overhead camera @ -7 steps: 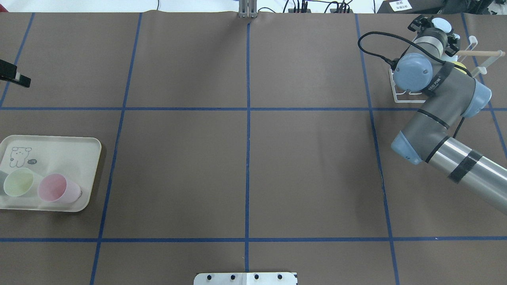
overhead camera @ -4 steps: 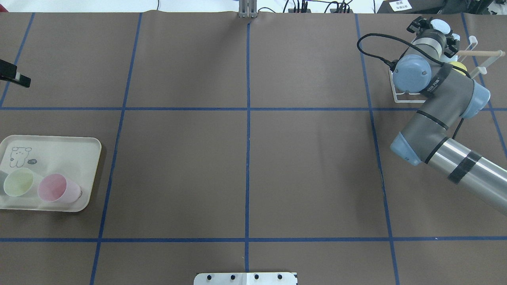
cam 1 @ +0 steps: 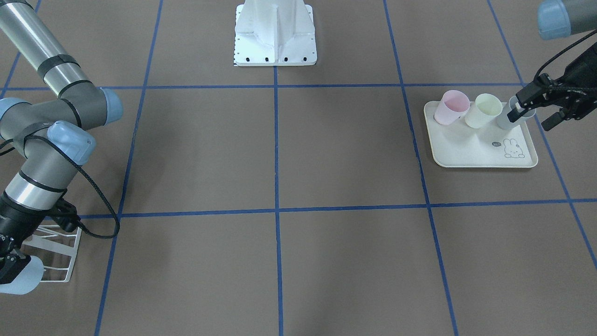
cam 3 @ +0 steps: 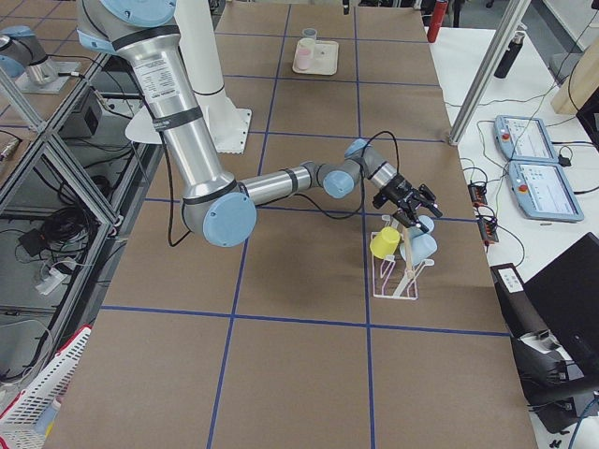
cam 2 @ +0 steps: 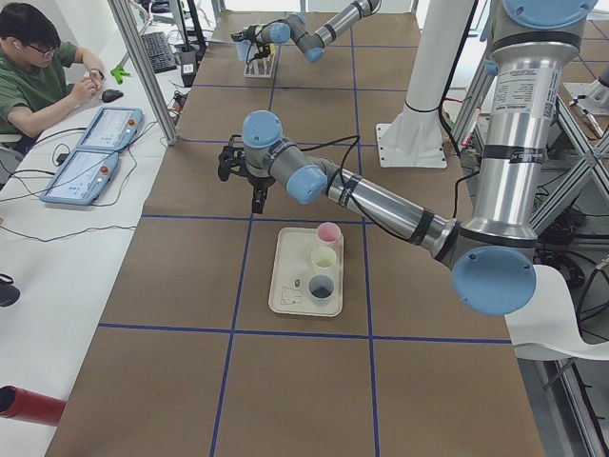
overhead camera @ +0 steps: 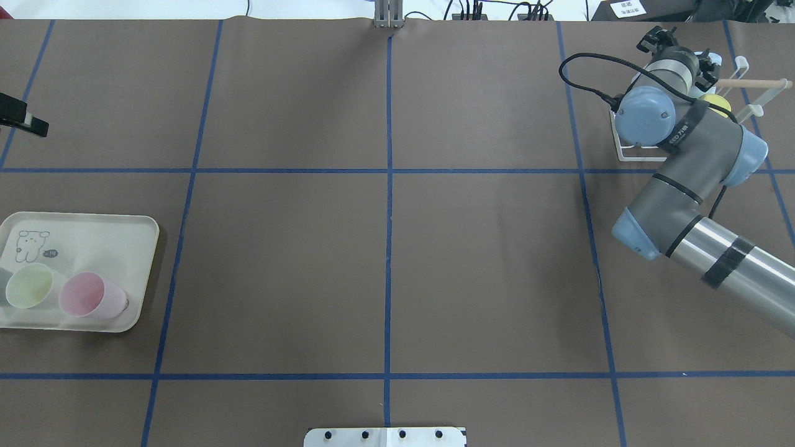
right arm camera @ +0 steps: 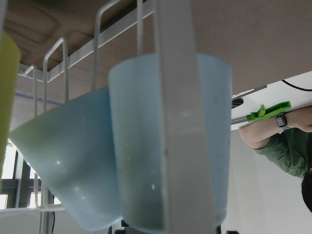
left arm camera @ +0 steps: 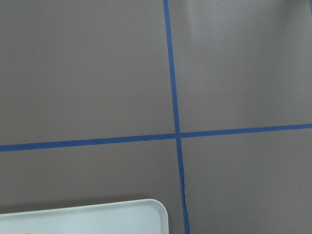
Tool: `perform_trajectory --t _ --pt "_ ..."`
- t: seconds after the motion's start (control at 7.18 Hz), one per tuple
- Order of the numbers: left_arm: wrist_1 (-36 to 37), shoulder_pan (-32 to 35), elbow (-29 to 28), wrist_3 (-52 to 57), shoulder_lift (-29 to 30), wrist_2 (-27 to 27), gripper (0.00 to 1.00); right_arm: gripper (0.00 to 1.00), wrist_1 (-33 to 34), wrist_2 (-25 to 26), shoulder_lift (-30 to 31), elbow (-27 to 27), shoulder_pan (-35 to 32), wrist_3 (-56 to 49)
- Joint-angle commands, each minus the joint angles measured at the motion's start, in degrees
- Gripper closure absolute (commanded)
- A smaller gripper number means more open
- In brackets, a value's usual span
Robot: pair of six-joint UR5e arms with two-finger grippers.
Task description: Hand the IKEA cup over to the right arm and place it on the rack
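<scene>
Blue cup beside right fingers

This is a robotics lab: 2 robot arms rise from a white pedestal beside a table gridded with blue tape, and a person sits at a bench with control tablets and cables.

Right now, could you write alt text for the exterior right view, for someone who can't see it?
The near right arm reaches across a brown table, its gripper at the top of a white rack holding a yellow cup and light-blue cups. A cream tray lies far behind.
</scene>
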State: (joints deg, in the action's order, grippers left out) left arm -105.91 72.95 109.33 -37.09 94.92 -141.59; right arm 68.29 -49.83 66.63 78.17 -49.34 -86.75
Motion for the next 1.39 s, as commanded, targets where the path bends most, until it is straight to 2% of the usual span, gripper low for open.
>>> perform_trajectory --t 0.0,0.14,0.42,0.56,0.84,1.25 --pt "0.0 0.0 0.0 0.0 0.0 0.0 0.00 0.01 0.0 -0.3 -0.7 1.3 -0.1 -0.1" --pt "0.0 0.0 -0.1 0.0 0.1 0.0 0.00 0.01 0.2 -1.1 -1.0 3.0 -0.5 0.0" --pt "0.0 0.0 0.0 0.0 0.1 0.0 0.00 0.01 0.3 -7.7 -0.6 8.6 -3.4 1.7" --pt "0.0 0.0 0.0 0.0 0.1 0.0 0.00 0.01 0.5 -11.8 -0.1 11.9 -4.4 7.7" --pt "-0.1 0.0 0.2 0.1 -0.1 0.5 0.00 0.01 0.5 -23.0 2.7 17.3 -4.9 28.6" --pt "0.0 0.0 0.5 0.9 -0.3 2.0 0.00 0.01 0.5 -33.5 5.4 24.7 -4.8 58.9"
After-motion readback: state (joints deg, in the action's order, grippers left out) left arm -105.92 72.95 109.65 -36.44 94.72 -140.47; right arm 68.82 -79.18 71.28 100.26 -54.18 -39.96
